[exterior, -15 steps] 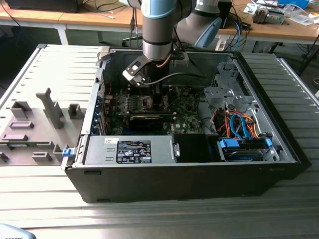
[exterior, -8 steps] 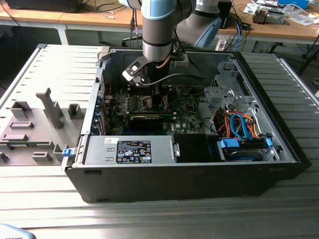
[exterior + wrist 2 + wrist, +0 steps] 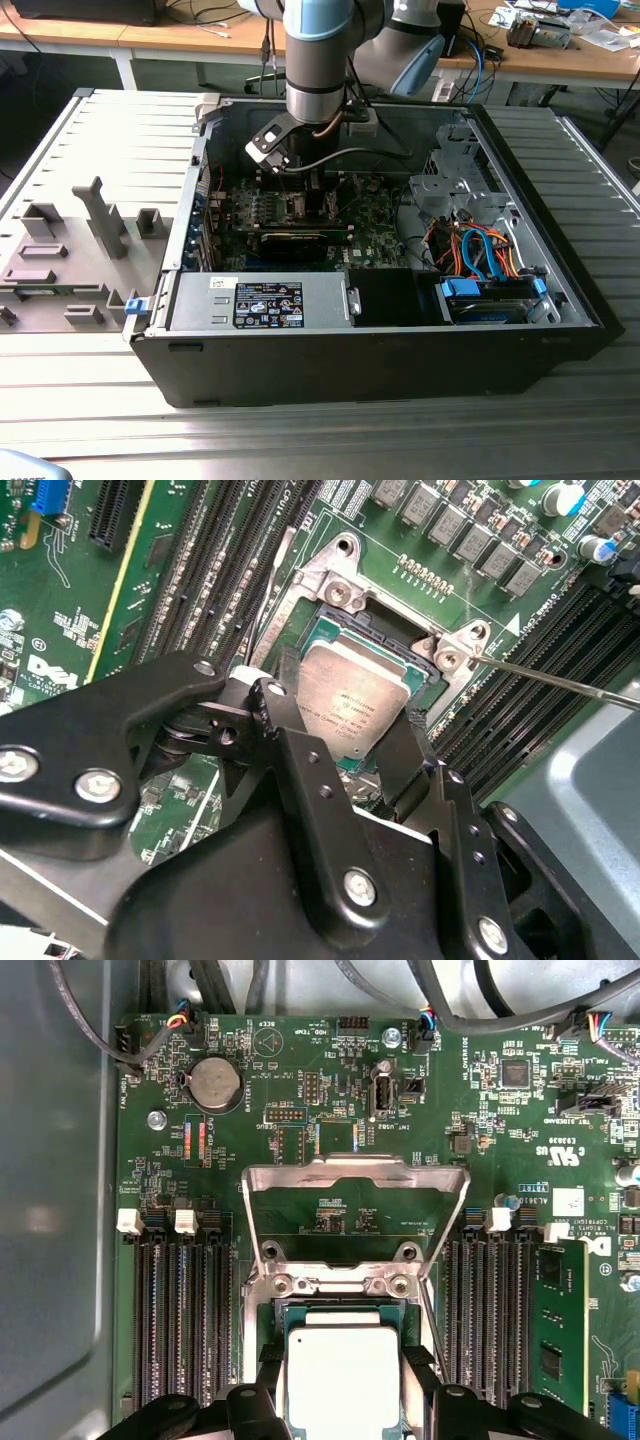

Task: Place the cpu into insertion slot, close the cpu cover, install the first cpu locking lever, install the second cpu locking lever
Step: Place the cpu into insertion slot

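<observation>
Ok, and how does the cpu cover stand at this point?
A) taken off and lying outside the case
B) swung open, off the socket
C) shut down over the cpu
B: in the first wrist view the cpu cover is swung open off the insertion slot, and the cpu lies uncovered between the fingers of the end effector.

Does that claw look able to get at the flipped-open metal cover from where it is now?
Probably yes: the gripper is part open around the cpu at the insertion slot, and the cpu cover lies open just beyond it with nothing across it.
</observation>
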